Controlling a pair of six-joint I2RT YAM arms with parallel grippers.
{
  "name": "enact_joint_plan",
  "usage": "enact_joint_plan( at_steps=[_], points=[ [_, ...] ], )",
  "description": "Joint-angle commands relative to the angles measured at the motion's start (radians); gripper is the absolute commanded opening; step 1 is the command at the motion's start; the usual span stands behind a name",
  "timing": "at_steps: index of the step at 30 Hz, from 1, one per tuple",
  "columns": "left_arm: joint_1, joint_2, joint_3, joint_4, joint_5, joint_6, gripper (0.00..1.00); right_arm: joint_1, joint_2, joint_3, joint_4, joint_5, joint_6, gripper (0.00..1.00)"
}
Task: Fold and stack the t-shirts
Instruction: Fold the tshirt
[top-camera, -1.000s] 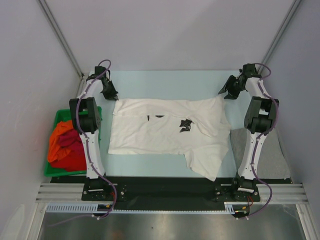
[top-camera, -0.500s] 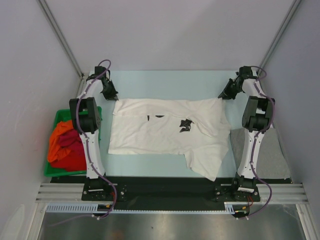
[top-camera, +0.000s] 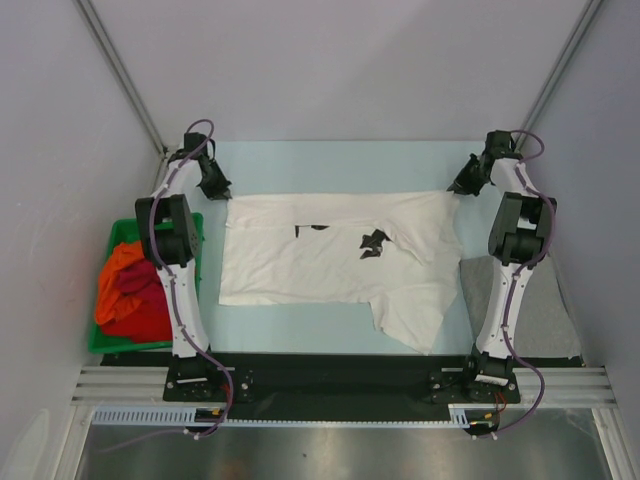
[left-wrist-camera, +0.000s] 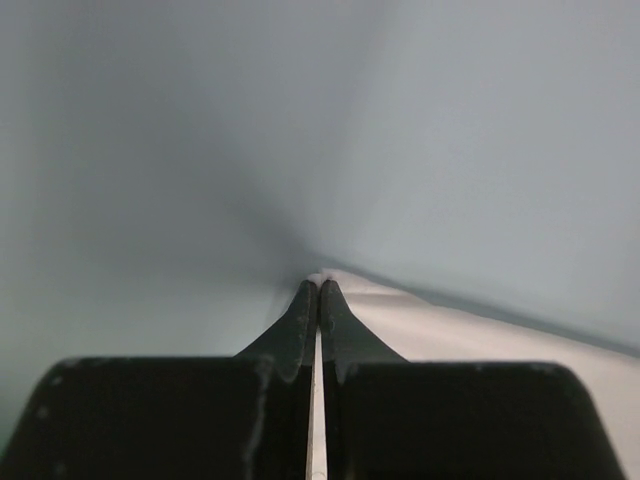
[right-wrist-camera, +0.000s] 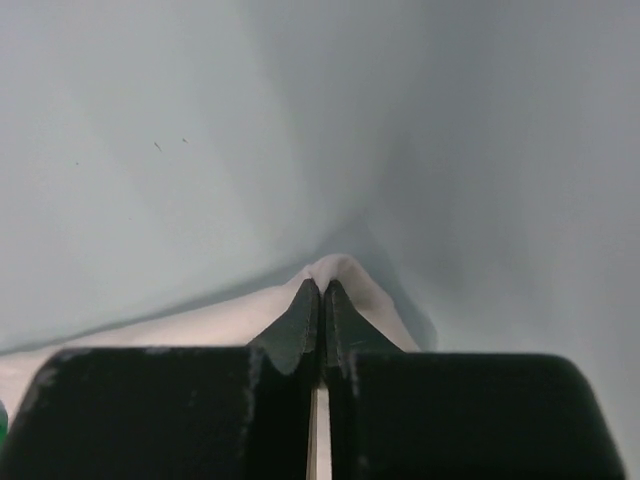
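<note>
Crosswise, white t-shirt (top-camera: 330, 262) flat on table (top-camera: 330, 165), long axis left-to-right.

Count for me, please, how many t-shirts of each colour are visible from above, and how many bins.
white t-shirt: 1
grey t-shirt: 1
orange t-shirt: 1
dark red t-shirt: 1
green bin: 1
Total: 5 things, of which 4 are t-shirts.
</note>
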Motion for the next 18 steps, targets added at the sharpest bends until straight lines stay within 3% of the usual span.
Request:
enact_joint_plan(
  at_steps=[1, 18],
  points=[
    [0.039, -0.045, -0.003, 0.085, -0.059, -0.033, 0.00, -0.009, -0.063, 0.010, 0.102, 0.049, 0.009, 0.00],
    [0.044, 0.048, 0.117, 0.108, -0.032, -0.091, 0.01, 0.005, 0.178, 0.340, 0.097, -0.067, 0.068, 0.01]
  ],
)
